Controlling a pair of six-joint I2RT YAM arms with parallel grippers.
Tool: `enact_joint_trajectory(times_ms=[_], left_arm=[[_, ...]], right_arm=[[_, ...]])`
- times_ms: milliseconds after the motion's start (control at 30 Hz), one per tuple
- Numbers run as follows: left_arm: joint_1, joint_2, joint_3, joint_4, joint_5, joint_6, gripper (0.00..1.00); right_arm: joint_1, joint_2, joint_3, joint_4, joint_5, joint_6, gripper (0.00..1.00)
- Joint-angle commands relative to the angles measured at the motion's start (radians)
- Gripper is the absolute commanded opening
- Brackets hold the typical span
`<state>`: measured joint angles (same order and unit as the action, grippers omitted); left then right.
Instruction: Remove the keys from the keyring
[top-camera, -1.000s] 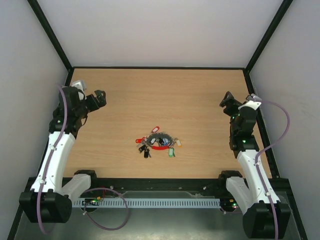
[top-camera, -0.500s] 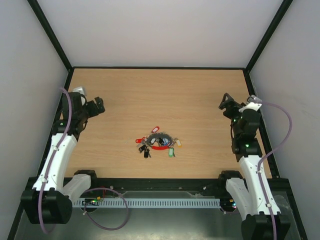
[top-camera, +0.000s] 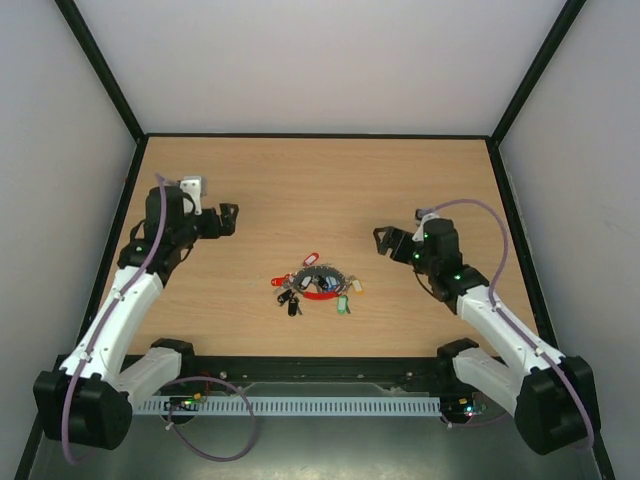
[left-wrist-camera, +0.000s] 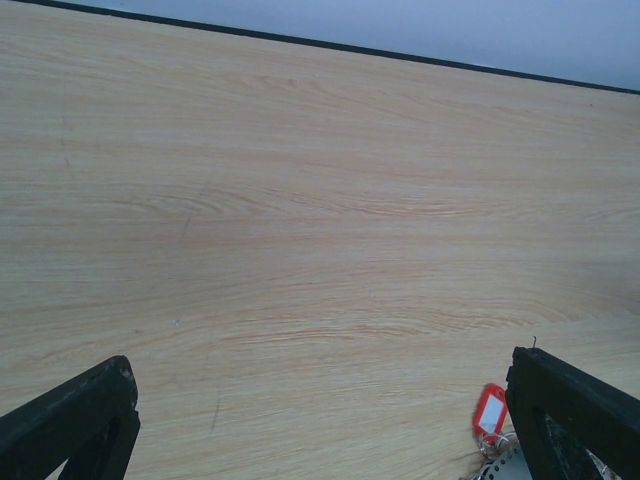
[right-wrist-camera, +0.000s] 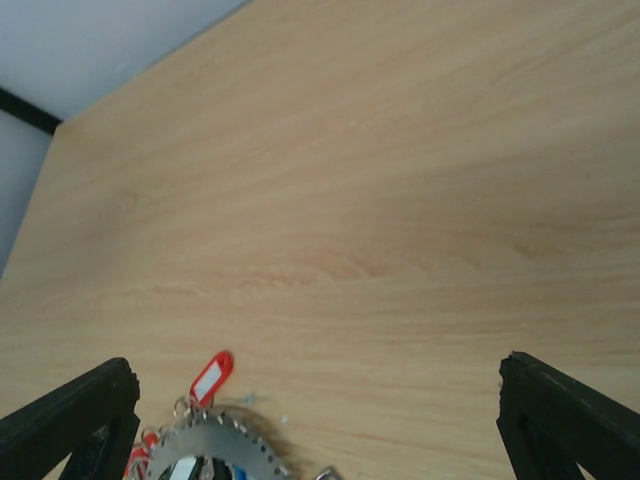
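Note:
The keys (top-camera: 316, 281) lie in a cluster with red, blue, black, green and yellow tags at the table's middle, on the keyring (top-camera: 322, 293), whose red sleeve shows at the near side. A red tag (left-wrist-camera: 489, 411) shows in the left wrist view, and a red tag (right-wrist-camera: 211, 377) beside a grey toothed disc (right-wrist-camera: 212, 450) in the right wrist view. My left gripper (top-camera: 228, 219) is open and empty, to the left of the cluster and farther back. My right gripper (top-camera: 384, 241) is open and empty, to the right of it.
A black rim (top-camera: 310, 135) and white walls bound the wooden table (top-camera: 300, 190) on three sides. A perforated cable rail (top-camera: 300, 406) runs along the near edge between the arm bases.
Both arms swung inward from the table's sides toward the key cluster. The right gripper moved far left and lower; the left gripper moved right. The keys have not moved.

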<state>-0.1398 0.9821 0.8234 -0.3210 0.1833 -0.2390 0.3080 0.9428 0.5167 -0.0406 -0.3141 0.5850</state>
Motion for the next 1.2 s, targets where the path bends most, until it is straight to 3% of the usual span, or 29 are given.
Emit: enact_joint_trajectory(times_ms=[0,267,667,833,1167], left_arm=[[0.000,0.012,-0.008,0.012,0.017,0.014,1.00],[0.000,0.023,-0.006,0.004,-0.004,0.012,1.00],[0.000,0.007,-0.027,-0.008,-0.068,0.007,1.00],[0.000,0.006,-0.044,-0.010,-0.102,0.015,1.00],[0.001,0.030,-0.051,0.023,-0.197,0.026,1.00]], right_arm=[[0.091,0.062,-0.012,-0.022,0.045,0.015,0.93],[0.167,0.206,-0.089,0.057,-0.036,0.074,0.80],[0.380,0.274,-0.121,0.136,-0.060,0.145,0.64],[0.393,0.290,-0.119,0.163,-0.052,0.187,0.52],[0.404,0.320,-0.151,0.249,-0.032,0.272,0.40]])
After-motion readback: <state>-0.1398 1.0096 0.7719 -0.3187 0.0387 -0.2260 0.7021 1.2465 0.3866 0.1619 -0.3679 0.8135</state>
